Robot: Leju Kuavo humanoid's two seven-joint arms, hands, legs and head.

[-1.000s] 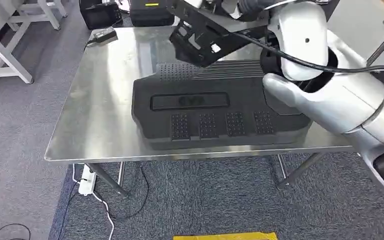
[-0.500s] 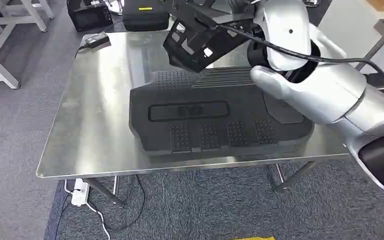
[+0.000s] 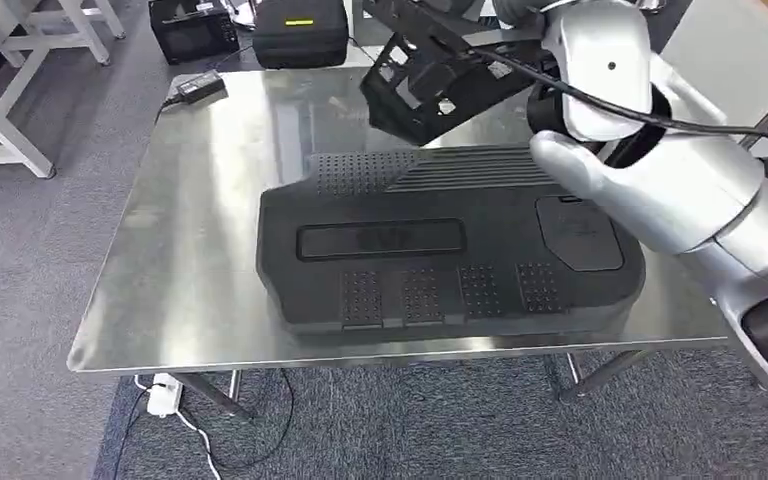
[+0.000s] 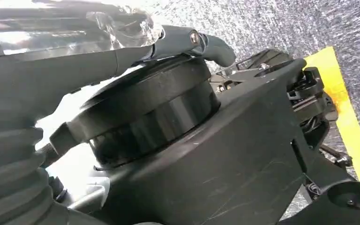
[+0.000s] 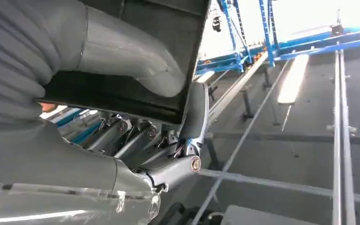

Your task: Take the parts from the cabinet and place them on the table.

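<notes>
Two black parts are in front of you: a large flat panel (image 3: 440, 245) lying on the steel table (image 3: 190, 250), and an open-frame bracket (image 3: 430, 80) held in the air above the table's far side, just beyond the panel's far edge. The panel takes up most of the table's middle and right, so the bare steel lies to the panel's left and along the far edge. At the table's far left corner sits one small power adapter (image 3: 198, 87) with its cable. On the floor beyond the table stand two dark cases (image 3: 300, 30); a white frame leg (image 3: 10, 130) stands off the table's left side, and one white power strip (image 3: 163, 393) lies on the carpet under the table's near left corner.

Your right arm (image 3: 660, 170) reaches in over the table's right side, crossing above the panel's right end, with the wrist bent toward the far edge. In the right wrist view, your right hand (image 5: 136, 112) is clamped on the bracket: the thumb lies over its flat black wall and the darker fingers (image 5: 194, 112) curl beneath its edge. In the left wrist view, your left hand (image 4: 178, 44) hangs beside dark machinery with fingers open; whether it holds anything, you cannot tell.
</notes>
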